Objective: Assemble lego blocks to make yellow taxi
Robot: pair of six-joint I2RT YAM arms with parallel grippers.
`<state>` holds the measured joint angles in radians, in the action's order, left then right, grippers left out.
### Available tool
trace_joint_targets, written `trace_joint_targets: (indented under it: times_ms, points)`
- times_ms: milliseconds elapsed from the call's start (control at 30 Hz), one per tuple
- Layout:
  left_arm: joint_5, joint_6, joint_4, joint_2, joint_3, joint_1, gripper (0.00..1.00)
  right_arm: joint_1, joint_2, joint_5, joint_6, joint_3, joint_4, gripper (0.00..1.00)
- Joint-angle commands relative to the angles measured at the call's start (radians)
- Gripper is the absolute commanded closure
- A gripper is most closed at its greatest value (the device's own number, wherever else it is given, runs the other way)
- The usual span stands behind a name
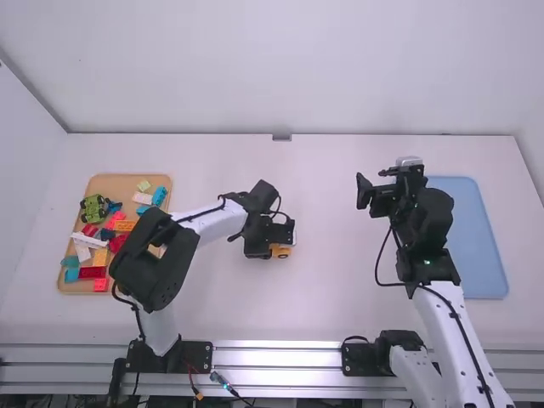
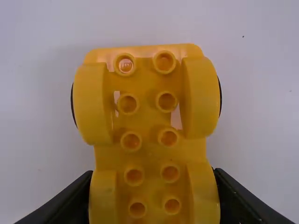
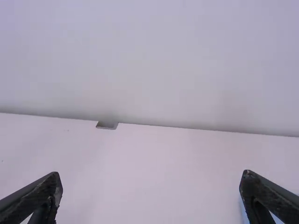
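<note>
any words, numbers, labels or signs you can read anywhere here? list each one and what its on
No text can be read.
Yellow base: small marks inside one of its round tubes, too small to read.
Blocks in the wooden tray: too small to tell if they bear any print.

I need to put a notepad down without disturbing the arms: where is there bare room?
The table is bare between the left gripper and right gripper, and along its back edge. The blue tray looks bare beyond the right arm. The wooden tray is crowded with bricks.
</note>
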<state>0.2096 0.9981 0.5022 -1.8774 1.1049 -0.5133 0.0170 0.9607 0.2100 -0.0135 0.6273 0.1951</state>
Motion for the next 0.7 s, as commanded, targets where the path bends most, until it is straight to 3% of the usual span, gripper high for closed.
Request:
trace_joint_targets:
  times_ms: [0,100,167,200,367,667]
  points:
    - [0.013,0.024,0.002,-0.01,-0.029,0.003,0.38,0.004,-0.001,0.027,-0.014,0.034,-0.002,0.01]
    - [0.011,0.024,-0.021,-0.01,-0.048,0.003,0.33,0.003,-0.001,0.029,-0.014,0.034,-0.002,0.01]
    - [0.009,0.023,-0.044,-0.01,-0.06,0.003,0.19,0.003,-0.001,0.029,-0.014,0.034,-0.002,0.01]
    - [0.008,0.021,-0.049,-0.01,-0.061,0.003,0.01,0.003,-0.001,0.03,-0.014,0.034,-0.002,0.01]
    - [-0.002,0.016,-0.012,-0.009,-0.015,0.003,0.01,0.003,-0.001,0.029,-0.014,0.034,-0.001,0.01]
    - [-0.013,0.016,0.29,0.04,0.206,0.055,0.01,0.005,-0.001,0.029,-0.014,0.034,0.006,0.01]
